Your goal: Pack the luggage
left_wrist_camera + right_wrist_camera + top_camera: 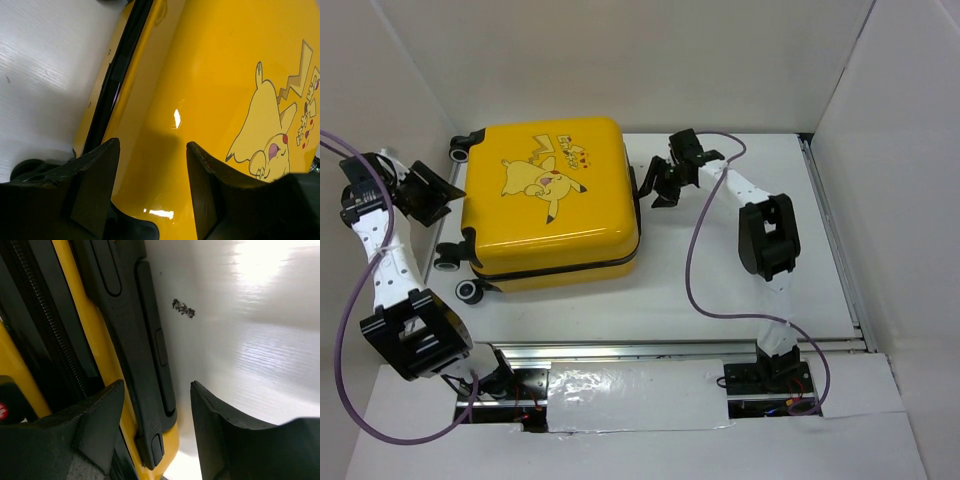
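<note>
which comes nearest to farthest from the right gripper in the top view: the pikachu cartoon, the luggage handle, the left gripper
1. The black handle, on the right side of the luggage, just beside the right gripper.
2. The Pikachu cartoon, mid-lid, further left.
3. The left gripper, beyond the luggage's left side.

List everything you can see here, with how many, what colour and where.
suitcase: one, yellow with a cartoon on the lid, lid down, lying flat on the table's left half
wheels: three show, black, on the suitcase's left side
handle: one, black, along the suitcase's right side
table: one, white, under it all
cables: two, purple, one along each arm
left gripper: one, black, open, at the suitcase's left side by the wheels
right gripper: one, black, open, at the suitcase's right side by the handle
</note>
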Available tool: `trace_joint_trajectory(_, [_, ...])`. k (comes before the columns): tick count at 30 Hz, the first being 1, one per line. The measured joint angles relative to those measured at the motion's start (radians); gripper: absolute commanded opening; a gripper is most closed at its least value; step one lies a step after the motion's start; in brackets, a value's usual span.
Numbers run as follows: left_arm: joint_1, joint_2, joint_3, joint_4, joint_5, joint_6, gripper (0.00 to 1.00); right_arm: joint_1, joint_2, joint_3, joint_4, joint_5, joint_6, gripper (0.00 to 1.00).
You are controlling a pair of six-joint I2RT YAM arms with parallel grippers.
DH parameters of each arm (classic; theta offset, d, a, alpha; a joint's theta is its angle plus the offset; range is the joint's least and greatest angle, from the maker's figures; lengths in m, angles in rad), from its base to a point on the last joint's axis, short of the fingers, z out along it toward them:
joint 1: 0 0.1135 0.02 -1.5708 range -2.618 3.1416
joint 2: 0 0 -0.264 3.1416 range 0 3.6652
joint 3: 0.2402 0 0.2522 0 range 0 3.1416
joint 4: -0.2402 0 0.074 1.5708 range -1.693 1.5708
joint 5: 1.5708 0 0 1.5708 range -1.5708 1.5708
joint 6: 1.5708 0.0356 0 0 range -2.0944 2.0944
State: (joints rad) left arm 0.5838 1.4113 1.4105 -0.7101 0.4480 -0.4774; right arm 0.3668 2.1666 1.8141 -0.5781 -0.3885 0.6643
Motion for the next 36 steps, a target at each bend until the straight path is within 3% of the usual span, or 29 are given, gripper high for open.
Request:
trace_joint_trajectory(8, [0.0, 0.046, -0.043, 0.034, 0.063, 0.0, 0.67, 0.013, 0.021, -0.017, 0.06, -0.05, -0.001, 0.52])
trace_joint_trajectory(11, [0.0, 0.058, -0.043, 0.051, 0.084, 0.001, 0.67, 0.014, 0.032, -0.022, 0.093, -0.069, 0.004, 0.41])
trace_joint_trajectory(14, [0.0, 0.064, -0.043, 0.061, 0.102, 0.003, 0.66, 0.016, 0.035, -0.033, 0.135, -0.096, 0.012, 0.07])
trace_joint_trajectory(15, [0.0, 0.068, -0.043, 0.063, 0.11, 0.003, 0.66, 0.016, 0.033, -0.044, 0.152, -0.1, 0.011, 0.0])
trace_joint_trajectory(27, [-0.056, 0.146, -0.012, 0.115, 0.154, 0.009, 0.65, -0.001, -0.084, -0.301, 0.416, -0.093, 0.045, 0.0])
trace_joint_trajectory(36, [-0.192, 0.253, 0.097, 0.158, 0.129, 0.031, 0.65, 0.009, -0.351, -0.666, 0.51, -0.022, 0.064, 0.0])
